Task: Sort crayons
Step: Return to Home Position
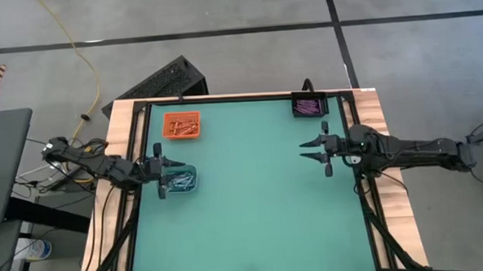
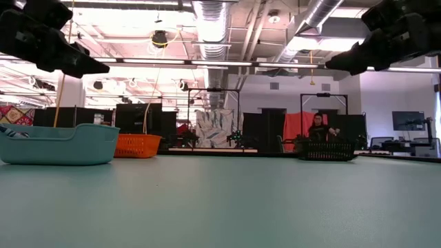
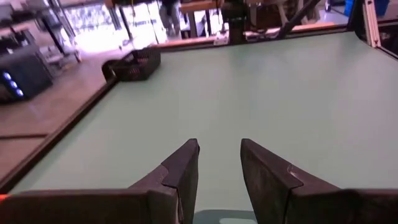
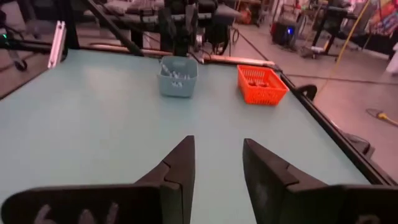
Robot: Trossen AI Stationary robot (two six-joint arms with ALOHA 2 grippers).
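Observation:
Orange-red crayons lie in an orange tray at the table's far left. Purple crayons lie in a black tray at the far right. Blue-grey crayons lie in a teal tray at the left edge. My left gripper hangs open above the teal tray, whose rim shows below its fingers, and points level toward the right. My right gripper hangs open above the table's right side, pointing level toward the left. Neither has anything between its fingers.
The three trays stand on the green table: the teal tray, the orange tray and the black tray. Bare green surface fills the middle and near half. A person sits in the room beyond the far edge.

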